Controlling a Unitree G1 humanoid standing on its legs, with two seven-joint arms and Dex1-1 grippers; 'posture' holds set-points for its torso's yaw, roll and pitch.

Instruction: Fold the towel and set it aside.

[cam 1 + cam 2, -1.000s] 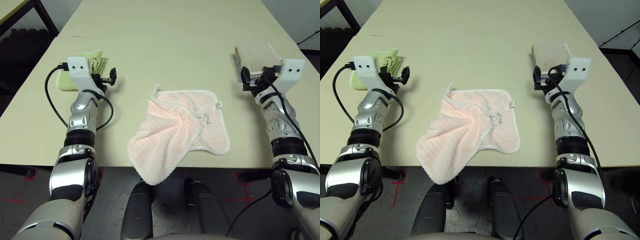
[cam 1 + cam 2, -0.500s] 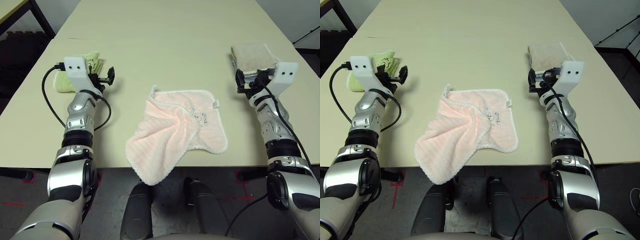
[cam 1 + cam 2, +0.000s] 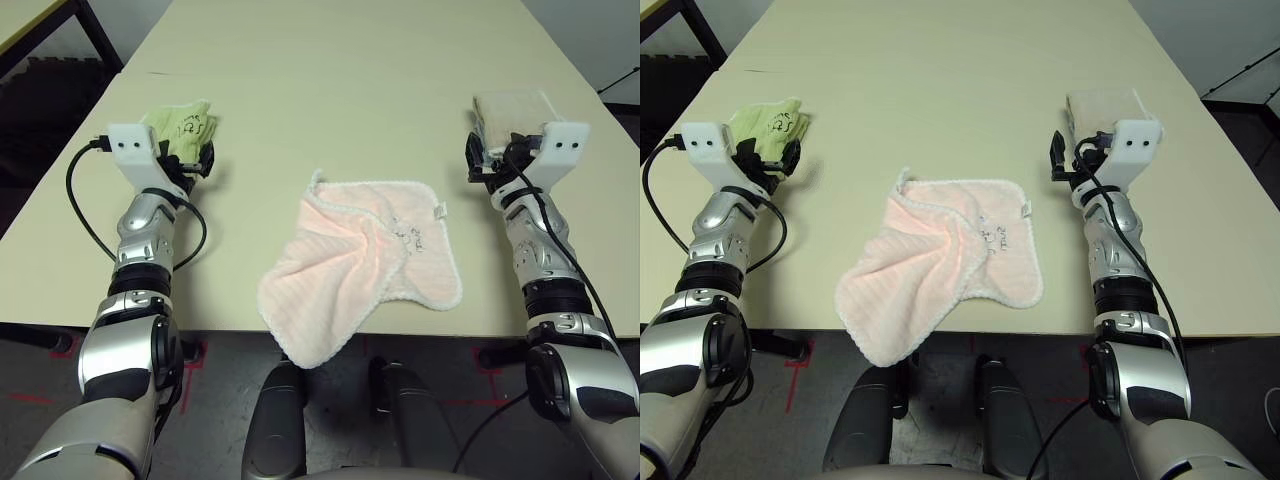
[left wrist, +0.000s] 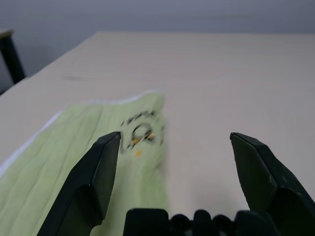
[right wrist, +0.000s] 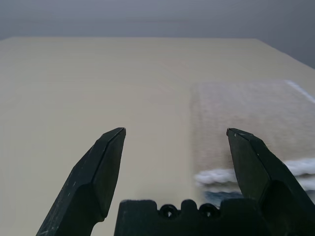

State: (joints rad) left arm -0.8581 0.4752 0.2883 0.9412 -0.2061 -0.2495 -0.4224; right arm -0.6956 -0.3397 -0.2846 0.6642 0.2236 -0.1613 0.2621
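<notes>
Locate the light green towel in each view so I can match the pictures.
Left eye view: light green towel at upper left, just behind the left gripper.
Right eye view: upper left.
Left wrist view: under the near finger.
Right wrist view: not in it.
Shared landmark: the left gripper beside it.

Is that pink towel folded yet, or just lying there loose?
Not folded. The pink towel lies crumpled on the table, creased through its middle, with one corner hanging over the near edge.
</notes>
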